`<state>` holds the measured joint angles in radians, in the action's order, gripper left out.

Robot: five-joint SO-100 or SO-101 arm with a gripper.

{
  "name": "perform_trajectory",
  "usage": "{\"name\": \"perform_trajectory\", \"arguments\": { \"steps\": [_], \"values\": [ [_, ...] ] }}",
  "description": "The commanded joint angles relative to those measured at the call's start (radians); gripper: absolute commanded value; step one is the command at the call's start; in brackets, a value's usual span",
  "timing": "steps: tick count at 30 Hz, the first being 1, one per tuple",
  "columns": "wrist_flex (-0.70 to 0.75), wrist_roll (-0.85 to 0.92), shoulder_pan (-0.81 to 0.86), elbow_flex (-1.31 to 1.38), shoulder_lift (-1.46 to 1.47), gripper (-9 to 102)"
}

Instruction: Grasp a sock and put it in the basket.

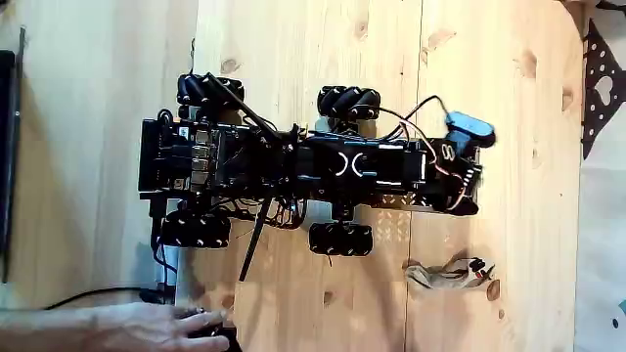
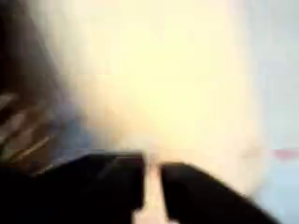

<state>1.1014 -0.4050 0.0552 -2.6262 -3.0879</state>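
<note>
Arm: folded flat along wheeled robot, pointing three o'clock. End effector: fingers nearly together, narrow gap. Sock: on desk, five o'clock of robot.

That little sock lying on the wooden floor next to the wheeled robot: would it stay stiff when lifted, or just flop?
The sock lies crumpled and flat on the wood in the fixed view, so it will probably droop from wherever it is pinched. It looks small and thin, so likely very light. Pushed, it would probably bunch or drag; it seems unlikely to roll.
</note>
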Motion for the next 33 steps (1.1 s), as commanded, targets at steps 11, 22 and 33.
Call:
{"name": "perform_trajectory", "arguments": {
  "steps": [11, 22, 33],
  "values": [
    [0.127, -0.095, 0.112, 0.861, 0.719, 0],
    [0.364, -0.012, 0.261, 1.296, 1.108, 0],
    [0.433, 0.049, 0.285, 1.431, 1.150, 1]
  ]
}}
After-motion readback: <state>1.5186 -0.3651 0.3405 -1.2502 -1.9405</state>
